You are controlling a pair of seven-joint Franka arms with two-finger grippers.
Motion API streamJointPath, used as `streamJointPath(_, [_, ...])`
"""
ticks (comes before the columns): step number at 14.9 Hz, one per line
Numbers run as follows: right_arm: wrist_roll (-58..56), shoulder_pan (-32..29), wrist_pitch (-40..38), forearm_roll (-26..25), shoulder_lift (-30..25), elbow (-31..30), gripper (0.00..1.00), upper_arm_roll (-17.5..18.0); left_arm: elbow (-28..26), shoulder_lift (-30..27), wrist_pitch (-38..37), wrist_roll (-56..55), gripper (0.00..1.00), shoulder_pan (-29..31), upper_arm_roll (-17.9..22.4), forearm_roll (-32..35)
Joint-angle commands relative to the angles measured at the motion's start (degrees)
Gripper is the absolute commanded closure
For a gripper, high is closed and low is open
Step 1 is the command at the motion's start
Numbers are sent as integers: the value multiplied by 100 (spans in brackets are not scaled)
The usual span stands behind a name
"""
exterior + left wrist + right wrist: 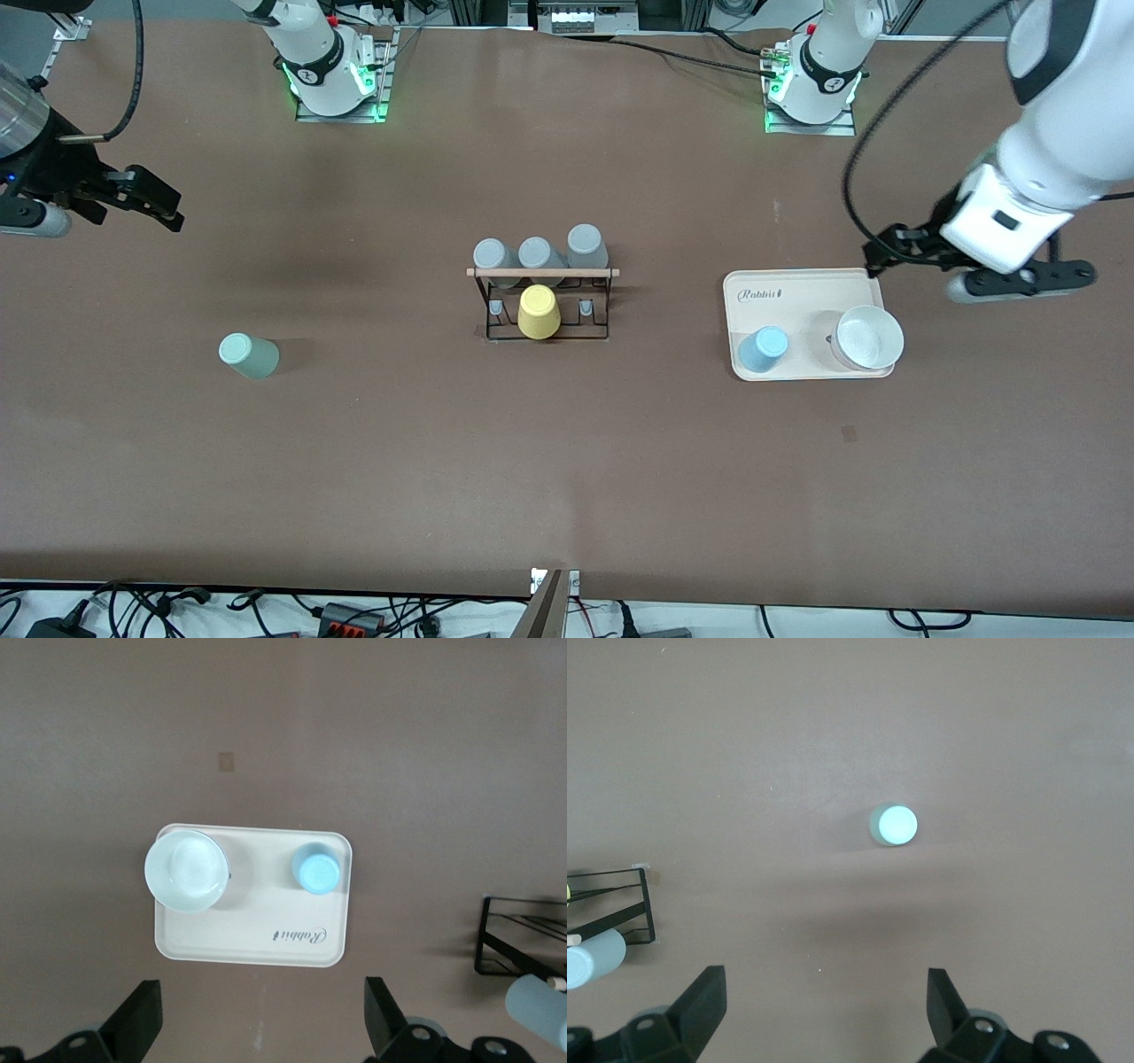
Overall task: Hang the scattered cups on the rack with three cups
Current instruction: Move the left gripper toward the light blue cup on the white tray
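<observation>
**Caller:** Set the dial on the rack (542, 273), twelve toward your bases. Where are the two strays?

**Me:** The sage-green cup (248, 355) sits on the bare table (567, 478) between eight and nine, well apart from the rack. The light blue cup (763, 348) is between three and four, on the cream tray (797, 288) just beside the white bowl (868, 338).

**Caller:** And your tools?

**Me:** My right gripper (151, 199) hangs over bare table at the right arm's end, fingers spread wide, nothing held. My left gripper (895, 248) is over the table by the tray's edge, also wide open and empty.

**Caller:** Which arm takes which?

**Me:** I'd say each takes its own side. On the front view's dial, green lies at about five o'clock from the right gripper, and blue at about eight from the left one.

**Caller:** How do the cups lie?

**Me:** Both stand base up, long axis vertical. The right wrist view shows the green cup (893, 825) as a round disc, and the left wrist view shows the blue cup (315, 871) the same way. So I judge a side-on pinch across the wall is needed. The bowl crowding blue is my worry.

**Caller:** Room on the rack?

**Me:** Three grey cups (537, 252) and the yellow cup (539, 312) are on it. The two pegs flanking the yellow cup look free.
</observation>
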Motion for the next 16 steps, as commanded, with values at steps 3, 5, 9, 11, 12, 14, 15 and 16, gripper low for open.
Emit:
streamJointPath(3, [130, 80, -271, 40, 21, 199, 0, -8, -142, -196, -117, 525, 0, 144, -55, -45])
streamJointPath(5, [43, 80, -254, 31, 21, 199, 0, -8, -124, -179, -135, 615, 0, 153, -20, -45])
streamJointPath(9, [7, 98, -245, -21, 39, 181, 0, -8, -98, 93, -144, 553, 0, 82, -64, -45])
streamJointPath(11, [25, 98, -192, -21, 47, 181, 0, -8, -89, 199, -135, 588, 0, 65, -64, -54])
streamJointPath(12, [25, 98, -175, -21, 48, 173, 0, 1, -106, 278, -118, 597, 0, 56, -64, -54])
streamJointPath(14, [7, 89, -184, -39, 30, 155, 0, -8, -106, 646, 57, 588, 0, -14, -81, -53])
streamJointPath(15, [7, 89, -192, -39, 30, 155, 0, -8, -98, 865, 197, 580, 0, -110, -73, -45])
streamJointPath(16, [-10, 89, -210, -39, 30, 138, 0, -8, -106, 1094, 251, 571, 0, -155, -72, -36])
